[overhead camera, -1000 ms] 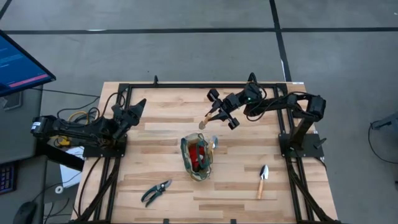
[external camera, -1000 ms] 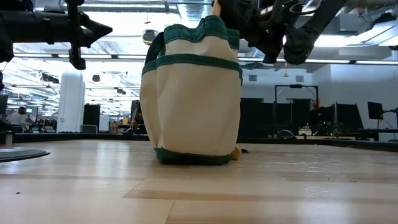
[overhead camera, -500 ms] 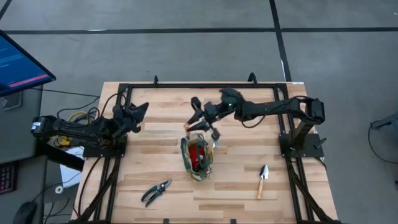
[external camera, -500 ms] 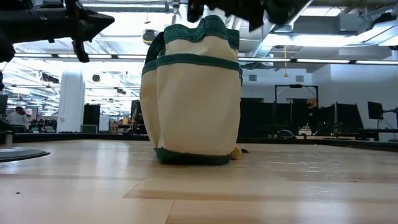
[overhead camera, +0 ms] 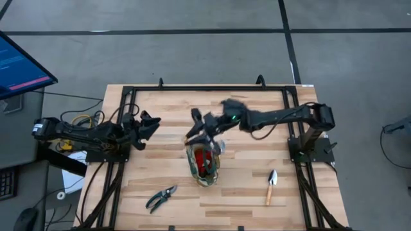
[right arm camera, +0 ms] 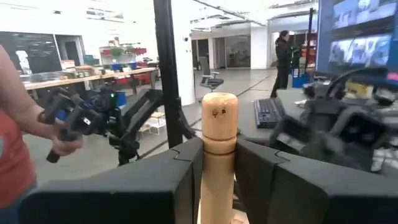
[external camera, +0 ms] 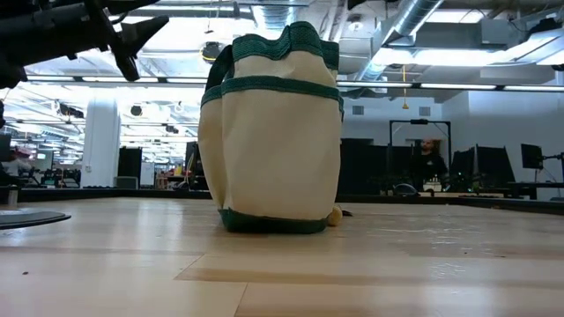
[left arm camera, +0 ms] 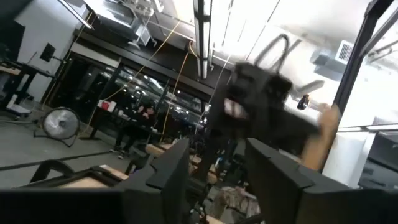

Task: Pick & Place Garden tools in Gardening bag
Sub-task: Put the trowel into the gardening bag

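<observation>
Gripping a wooden tool handle [right arm camera: 219, 155], the right tool [overhead camera: 200, 125] hung over the gardening bag [overhead camera: 204, 163]; the left tool [overhead camera: 149, 124] stood apart, empty.

A grey floor [overhead camera: 192, 51] with dark lines surrounds the wooden worktop [overhead camera: 167, 186]; a monitor [overhead camera: 19, 67] stands at left.

A robotics lab in an open office hall is showing here: desks [right arm camera: 74, 78], monitors [external camera: 493, 163], an office chair [right arm camera: 210, 74] and exposed ceiling ducts [external camera: 423, 22] are surrounding the wooden table [overhead camera: 244, 186], with people standing behind.
</observation>
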Action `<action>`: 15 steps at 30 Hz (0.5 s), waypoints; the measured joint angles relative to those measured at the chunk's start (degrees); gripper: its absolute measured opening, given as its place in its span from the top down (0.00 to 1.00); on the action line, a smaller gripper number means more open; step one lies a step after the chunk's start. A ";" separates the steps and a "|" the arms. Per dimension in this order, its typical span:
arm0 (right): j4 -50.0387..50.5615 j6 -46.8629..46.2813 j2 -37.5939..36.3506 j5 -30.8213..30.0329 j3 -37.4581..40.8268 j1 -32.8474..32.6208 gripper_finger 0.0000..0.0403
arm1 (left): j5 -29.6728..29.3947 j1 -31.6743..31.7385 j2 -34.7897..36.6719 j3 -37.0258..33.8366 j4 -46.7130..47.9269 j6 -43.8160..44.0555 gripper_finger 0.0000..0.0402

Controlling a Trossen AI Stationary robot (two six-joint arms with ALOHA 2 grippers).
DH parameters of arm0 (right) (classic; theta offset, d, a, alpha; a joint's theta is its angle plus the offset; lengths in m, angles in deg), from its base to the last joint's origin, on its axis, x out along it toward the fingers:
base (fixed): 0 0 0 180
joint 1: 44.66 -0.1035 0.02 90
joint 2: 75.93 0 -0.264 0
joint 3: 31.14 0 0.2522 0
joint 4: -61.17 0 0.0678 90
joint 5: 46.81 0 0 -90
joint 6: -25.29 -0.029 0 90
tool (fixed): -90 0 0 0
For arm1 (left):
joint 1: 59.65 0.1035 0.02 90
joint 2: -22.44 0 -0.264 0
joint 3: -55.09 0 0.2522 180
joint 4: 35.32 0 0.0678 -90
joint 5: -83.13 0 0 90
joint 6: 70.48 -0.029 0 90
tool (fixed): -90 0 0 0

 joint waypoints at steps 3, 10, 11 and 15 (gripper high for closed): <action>-0.16 -0.52 3.89 -0.05 -0.57 -1.35 0.84 | -0.04 0.00 -0.48 0.01 -0.07 0.80 0.56; 1.06 -0.01 13.55 3.62 -10.46 -1.15 0.84 | 1.44 -0.02 -0.56 0.00 -0.25 1.65 0.54; 2.39 0.61 14.65 4.05 -12.09 -0.87 0.84 | 1.60 -0.02 -0.54 0.01 -0.28 1.72 0.55; 11.19 5.52 16.43 4.99 -15.55 0.66 0.84 | 2.57 -0.02 -0.52 0.00 -0.28 1.79 0.56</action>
